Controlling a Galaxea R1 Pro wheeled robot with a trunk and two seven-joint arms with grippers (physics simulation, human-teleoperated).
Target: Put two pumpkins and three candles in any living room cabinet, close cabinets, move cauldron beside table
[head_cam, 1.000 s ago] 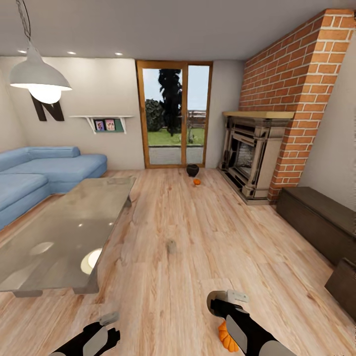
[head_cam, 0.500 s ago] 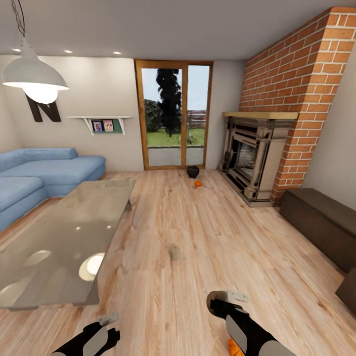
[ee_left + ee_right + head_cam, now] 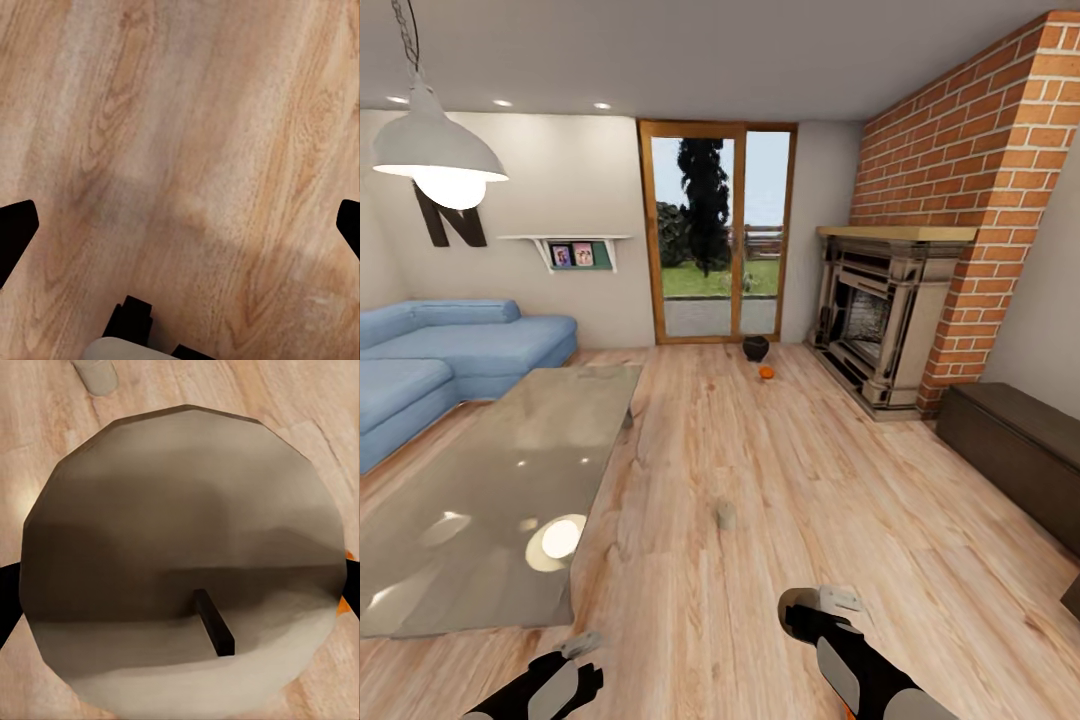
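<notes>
A cream-white candle (image 3: 180,555) with a dark wick sits between the fingers of my right gripper (image 3: 812,612), which is shut on it well above the floor. An orange sliver of one pumpkin (image 3: 345,601) peeks out past the candle's edge. A second candle (image 3: 726,515) stands on the floor ahead. By the glass door, far off, are the black cauldron (image 3: 755,347) and the other pumpkin (image 3: 766,372). My left gripper (image 3: 180,225) hangs open over bare floorboards. The grey coffee table (image 3: 480,490) is at the left and the dark cabinet (image 3: 1010,450) along the right wall.
A blue sofa (image 3: 450,350) lies behind the table at the far left. The brick fireplace (image 3: 880,320) stands at the right, beyond the cabinet. A pendant lamp (image 3: 435,150) hangs at the upper left. Wooden floor runs between the table and the cabinet.
The whole picture has shifted as the camera moved forward. The pumpkin under my right arm has slid to the bottom edge of the head view. Both arms keep their pose.
</notes>
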